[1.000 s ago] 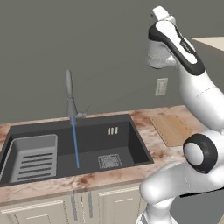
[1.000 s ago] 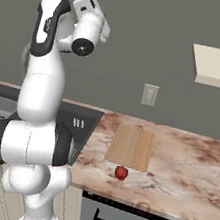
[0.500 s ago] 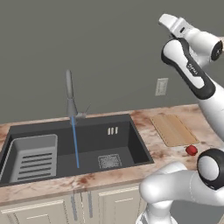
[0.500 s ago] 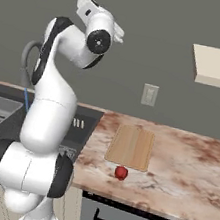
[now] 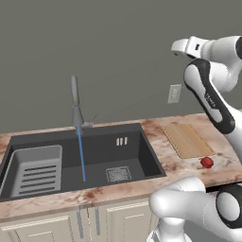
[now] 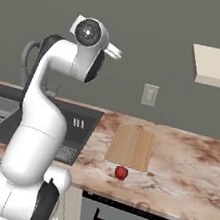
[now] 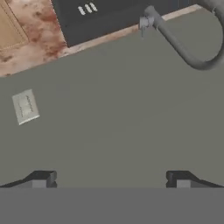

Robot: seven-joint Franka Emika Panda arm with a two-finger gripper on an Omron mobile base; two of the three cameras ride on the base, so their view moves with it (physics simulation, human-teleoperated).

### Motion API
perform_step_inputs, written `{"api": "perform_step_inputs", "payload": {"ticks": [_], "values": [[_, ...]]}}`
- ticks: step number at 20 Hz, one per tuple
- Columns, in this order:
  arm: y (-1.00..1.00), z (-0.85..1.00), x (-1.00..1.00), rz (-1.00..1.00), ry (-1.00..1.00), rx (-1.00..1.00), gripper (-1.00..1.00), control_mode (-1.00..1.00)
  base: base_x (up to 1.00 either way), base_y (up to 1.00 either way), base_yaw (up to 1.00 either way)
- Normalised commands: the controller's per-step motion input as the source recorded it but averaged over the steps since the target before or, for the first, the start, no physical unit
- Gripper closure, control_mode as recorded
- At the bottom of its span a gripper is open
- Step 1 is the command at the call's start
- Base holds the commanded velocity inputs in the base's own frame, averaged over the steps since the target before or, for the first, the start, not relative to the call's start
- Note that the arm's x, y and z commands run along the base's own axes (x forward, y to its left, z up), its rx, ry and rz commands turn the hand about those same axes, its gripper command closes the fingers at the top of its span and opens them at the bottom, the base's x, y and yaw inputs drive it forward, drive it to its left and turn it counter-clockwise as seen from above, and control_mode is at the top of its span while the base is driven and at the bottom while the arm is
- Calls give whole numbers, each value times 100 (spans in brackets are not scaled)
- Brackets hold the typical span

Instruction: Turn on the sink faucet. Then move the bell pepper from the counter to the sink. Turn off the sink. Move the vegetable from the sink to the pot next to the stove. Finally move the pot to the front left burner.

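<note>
With water running from the sink faucet (image 5: pixel 75 106), I am carrying the pincer (image 7: pixel 109 178) high, released and empty, because the bell pepper (image 5: pixel 206 162) is waiting on the desk (image 5: pixel 189 166).

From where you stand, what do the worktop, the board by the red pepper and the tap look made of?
Counter: polished marble by its look, pinkish with brown veins. Board: probably pale wood, matte, faint grain. Sink faucet: seemingly grey metal, dull sheen.

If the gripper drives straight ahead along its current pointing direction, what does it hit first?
Most likely the plain grey back wall: the hand view looks along the open gripper at bare wall, between the white wall outlet and the tall grey metal faucet spout. Depth is unclear.
</note>
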Motion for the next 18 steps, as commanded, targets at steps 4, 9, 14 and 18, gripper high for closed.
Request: {"api": "perform_step_inputs", "payload": {"ticks": [4, 9, 14, 18], "values": [[-34, -40, -49, -3, 43, -16, -100, -100, 0, 0, 0], [-31, -70, -41, 0, 43, -18, -100, -100, 0, 0, 0], [-28, -95, -50, 0, 36, -17, -100, -100, 0, 0, 0], [-33, -93, -49, 0, 30, -17, -100, -100, 0, 0, 0]]}}
